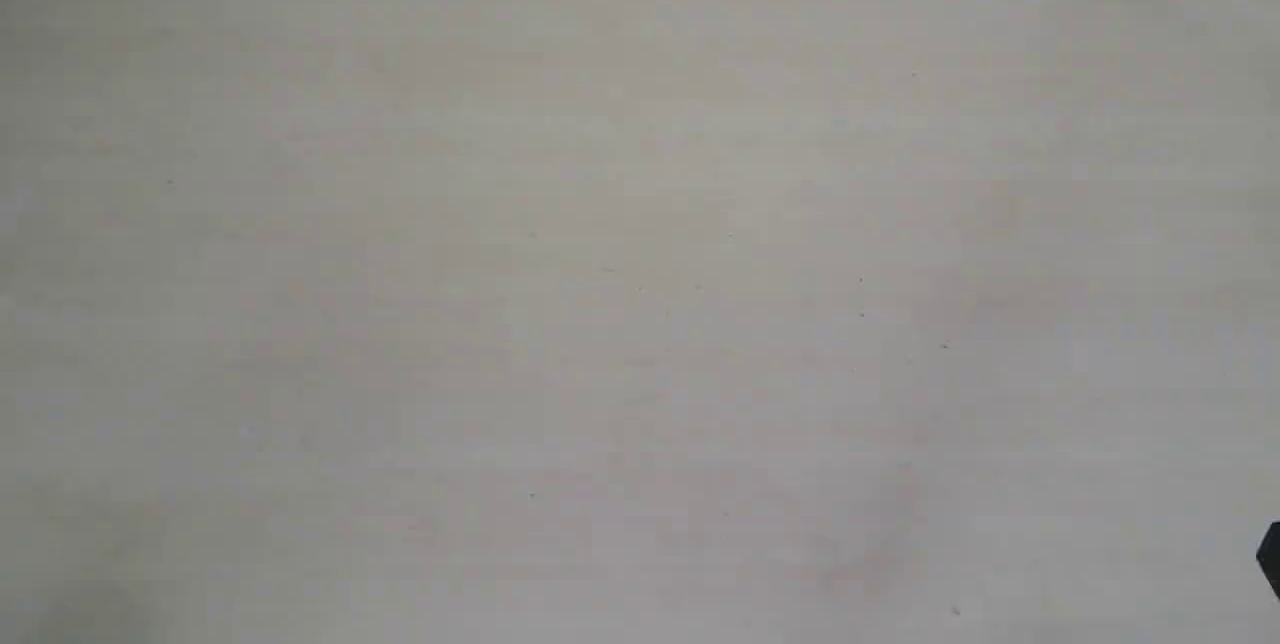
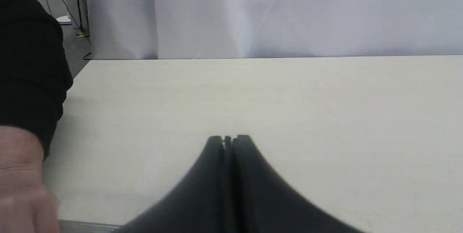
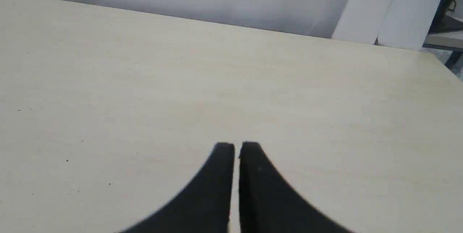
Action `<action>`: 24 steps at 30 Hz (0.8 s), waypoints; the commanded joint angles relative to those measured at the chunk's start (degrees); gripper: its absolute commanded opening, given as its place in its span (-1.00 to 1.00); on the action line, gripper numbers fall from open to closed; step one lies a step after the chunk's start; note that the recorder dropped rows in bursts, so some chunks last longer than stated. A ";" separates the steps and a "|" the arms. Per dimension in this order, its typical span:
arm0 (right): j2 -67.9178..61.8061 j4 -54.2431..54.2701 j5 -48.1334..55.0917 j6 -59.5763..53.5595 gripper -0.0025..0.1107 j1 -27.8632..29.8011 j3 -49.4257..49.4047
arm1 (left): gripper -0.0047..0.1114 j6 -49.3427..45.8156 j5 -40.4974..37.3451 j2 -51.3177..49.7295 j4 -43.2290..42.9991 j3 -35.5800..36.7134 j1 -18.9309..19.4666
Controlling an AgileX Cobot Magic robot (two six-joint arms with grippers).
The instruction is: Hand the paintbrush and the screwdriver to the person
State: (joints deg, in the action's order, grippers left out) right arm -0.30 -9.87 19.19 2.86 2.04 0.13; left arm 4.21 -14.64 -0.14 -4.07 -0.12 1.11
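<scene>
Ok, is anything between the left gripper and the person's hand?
Nothing visible does. Only open table lies between the left gripper and the person's hand. Neither the paintbrush nor the screwdriver shows in any view.

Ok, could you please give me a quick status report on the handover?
Left gripper shut, empty. Right gripper all but shut, empty. Paintbrush and screwdriver not in view. Person's hand near left gripper; nothing in the way.
</scene>
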 commanded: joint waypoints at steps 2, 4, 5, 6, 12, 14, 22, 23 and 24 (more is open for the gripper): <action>0.30 0.34 0.38 0.76 -0.88 0.49 -0.13 | -0.92 0.12 0.33 0.14 0.19 0.12 -0.47; 0.30 0.34 0.64 0.73 -0.88 0.49 -0.13 | -0.92 0.12 0.33 0.14 0.19 0.12 -0.47; 0.30 0.34 0.80 0.73 -0.88 0.49 -0.13 | -0.92 0.12 0.33 0.14 0.19 0.12 -0.47; 0.30 0.34 0.80 0.73 -0.88 0.49 -0.13 | -0.92 0.12 0.33 0.14 0.19 0.12 -0.47; 0.30 1.92 1.24 0.73 -0.88 0.49 -0.13 | -0.92 0.12 0.33 0.14 0.19 0.12 -0.47; 0.30 1.91 1.14 0.73 -0.88 0.49 -0.13 | -0.92 0.12 0.33 0.14 0.19 0.12 -0.47; 0.30 1.91 1.14 0.73 -0.88 0.49 -0.13 | -0.92 0.12 0.33 0.14 0.19 0.12 -0.47; 0.30 1.91 1.14 0.73 -0.88 0.49 -0.13 | -0.92 0.12 0.47 0.14 0.19 0.12 -0.47; 0.30 1.91 1.14 0.73 -0.88 0.49 -0.13 | -0.92 0.12 0.47 0.14 0.08 0.12 -0.47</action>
State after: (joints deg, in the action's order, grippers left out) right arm -0.30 -8.14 20.24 3.48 2.04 0.13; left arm 4.21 -14.64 -0.14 -4.07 -0.12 1.11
